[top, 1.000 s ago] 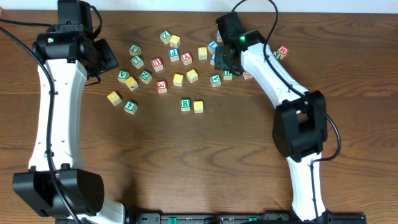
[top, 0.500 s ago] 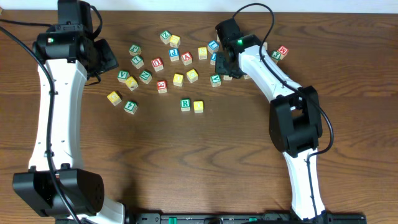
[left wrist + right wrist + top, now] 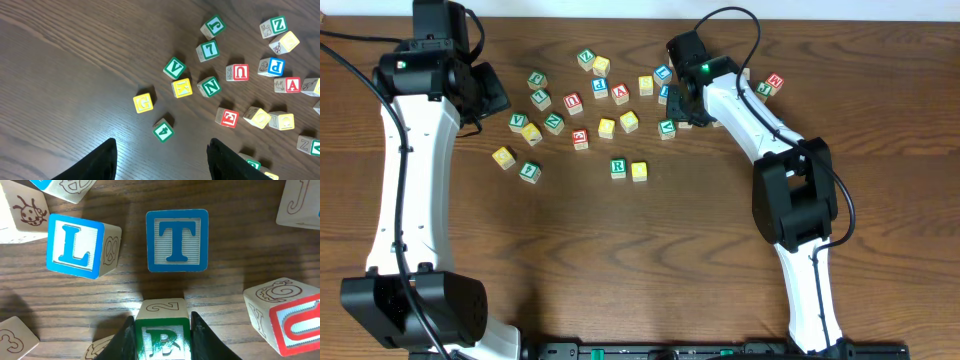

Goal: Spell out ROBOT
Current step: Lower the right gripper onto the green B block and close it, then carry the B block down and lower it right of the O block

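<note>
In the right wrist view my right gripper [image 3: 163,321] is shut on the green-framed B cube [image 3: 163,337], with one finger pressed against each of its sides. The blue-framed T cube [image 3: 177,240] lies flat on the wood just beyond the B. From overhead, the right gripper [image 3: 678,100] sits low among the cubes at the back right. The green-framed R cube [image 3: 618,167] stands in the open middle with a yellow-faced cube [image 3: 639,171] just to its right. My left gripper [image 3: 485,95] hovers at the back left; its jaws [image 3: 162,145] stand open with nothing between them.
A blue L cube [image 3: 75,245] lies left of the T, and a red-lettered cube [image 3: 295,320] sits close on the right. Several more cubes are scattered across the back of the wooden table [image 3: 620,260], including a green V [image 3: 174,67] and a yellow one [image 3: 143,103].
The right arm lowered among the cubes, and its jaws narrowed onto the B cube. The left arm stayed still.
</note>
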Robot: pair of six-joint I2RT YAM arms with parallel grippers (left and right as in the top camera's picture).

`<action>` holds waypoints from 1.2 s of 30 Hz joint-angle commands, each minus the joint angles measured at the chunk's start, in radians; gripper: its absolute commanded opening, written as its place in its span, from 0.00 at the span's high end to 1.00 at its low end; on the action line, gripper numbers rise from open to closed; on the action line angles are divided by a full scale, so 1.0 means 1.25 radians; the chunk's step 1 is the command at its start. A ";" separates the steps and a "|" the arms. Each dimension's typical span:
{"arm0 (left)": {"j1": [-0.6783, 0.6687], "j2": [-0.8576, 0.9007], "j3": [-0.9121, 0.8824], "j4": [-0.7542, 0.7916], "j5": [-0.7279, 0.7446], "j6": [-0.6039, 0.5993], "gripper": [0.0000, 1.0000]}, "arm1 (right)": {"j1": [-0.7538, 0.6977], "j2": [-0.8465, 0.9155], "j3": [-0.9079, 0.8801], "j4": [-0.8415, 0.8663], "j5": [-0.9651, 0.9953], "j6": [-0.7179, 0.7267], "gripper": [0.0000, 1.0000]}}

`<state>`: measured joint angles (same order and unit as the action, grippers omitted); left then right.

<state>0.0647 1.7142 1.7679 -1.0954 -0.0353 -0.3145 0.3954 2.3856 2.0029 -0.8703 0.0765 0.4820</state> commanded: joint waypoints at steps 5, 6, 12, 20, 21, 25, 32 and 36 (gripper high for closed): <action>0.001 0.009 0.002 -0.002 -0.002 -0.003 0.43 | -0.008 -0.048 0.000 -0.033 0.005 -0.012 0.78; 0.001 0.009 0.002 -0.002 -0.002 -0.003 0.43 | -0.008 -0.062 0.000 -0.037 0.002 -0.013 0.79; 0.001 0.009 0.002 -0.002 -0.002 -0.003 0.43 | -0.008 -0.145 0.000 -0.074 -0.007 -0.013 0.80; 0.001 0.009 0.002 0.001 -0.002 -0.003 0.43 | 0.021 -0.192 -0.001 -0.165 -0.047 -0.034 0.79; 0.001 0.009 0.002 0.001 -0.002 -0.003 0.43 | 0.030 -0.190 -0.003 -0.182 -0.050 -0.034 0.79; 0.001 0.009 0.002 0.001 -0.002 -0.003 0.43 | 0.051 -0.186 -0.003 -0.225 -0.049 -0.034 0.79; 0.001 0.009 0.002 0.001 -0.002 -0.003 0.43 | 0.106 -0.168 -0.023 -0.241 -0.048 -0.042 0.79; 0.001 0.009 0.002 0.001 -0.002 -0.003 0.43 | 0.126 -0.167 -0.072 -0.226 -0.048 -0.042 0.79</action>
<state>0.0647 1.7142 1.7679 -1.0935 -0.0353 -0.3145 0.5354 2.1517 1.9614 -1.1614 0.0181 0.4397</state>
